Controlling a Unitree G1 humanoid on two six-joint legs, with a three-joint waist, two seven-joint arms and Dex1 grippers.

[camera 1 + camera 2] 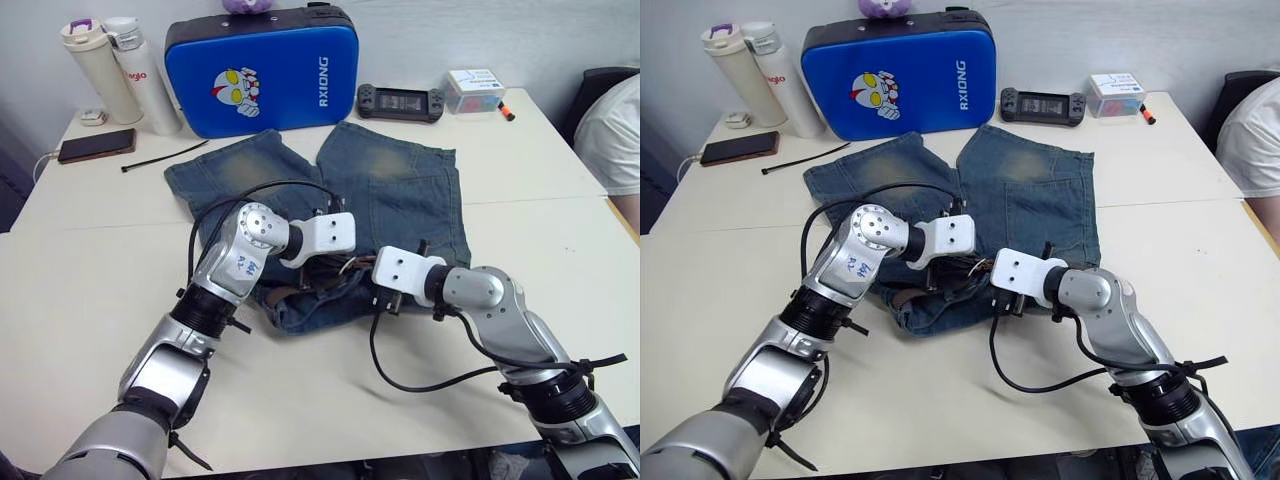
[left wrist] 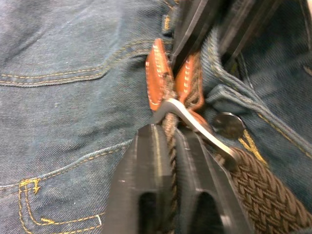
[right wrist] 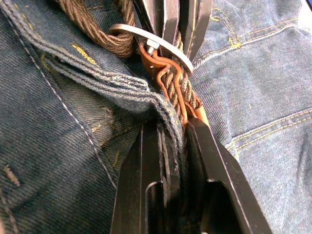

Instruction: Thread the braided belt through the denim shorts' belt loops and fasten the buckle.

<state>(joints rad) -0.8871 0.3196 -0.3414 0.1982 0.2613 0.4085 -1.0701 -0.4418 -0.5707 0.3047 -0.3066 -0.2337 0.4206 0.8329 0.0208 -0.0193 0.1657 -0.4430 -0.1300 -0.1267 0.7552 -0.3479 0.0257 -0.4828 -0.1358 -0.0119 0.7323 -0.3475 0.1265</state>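
White tabletop (image 1: 90,270) carries faded blue denim shorts (image 1: 400,190) spread flat, waistband toward both arms. Left gripper (image 2: 173,146) is clenched on the dark brown woven braided belt (image 2: 263,190), with the silver metal buckle (image 2: 195,124) just beyond its fingertips, beside a tan leather tab. Right gripper (image 3: 175,131) is clamped on the same belt together with the waistband edge, buckle frame just ahead of it. Both grippers meet at the waistband centre, nearly touching. Blue padded case (image 1: 265,70) stands beyond the shorts, right against their far edge.
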